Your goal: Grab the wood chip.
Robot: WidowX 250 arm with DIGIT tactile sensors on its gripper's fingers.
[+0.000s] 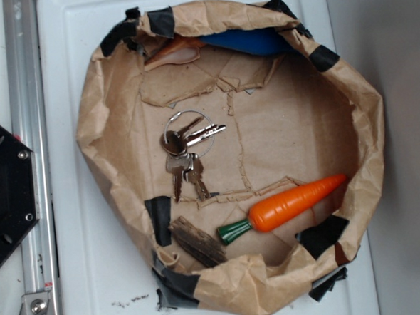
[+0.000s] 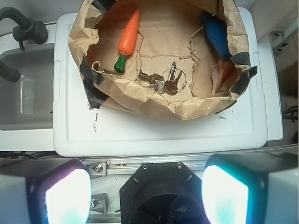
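Task not yet begun: the end effector [image 2: 146,189] sits well back from the paper-lined basket [image 1: 369,130], its 2 fingers [image 2: 63,196] spread wide apart and holding nothing. The wood chip [image 1: 198,241] lies untouched on the basket floor near the rim, just beside the green end of the toy carrot [image 1: 291,206] and below the keys [image 1: 187,155]. It is a small, flat, dark brown oblong with rough grain, lying at a slant; approach, descent and grasp all remain.

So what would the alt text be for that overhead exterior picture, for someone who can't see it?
A crumpled brown paper nest patched with black tape sits on a white surface, holding a dark wood chip at its lower edge. Beside the chip lies an orange toy carrot, with a bunch of keys in the middle and a blue object at the top. No gripper is visible.
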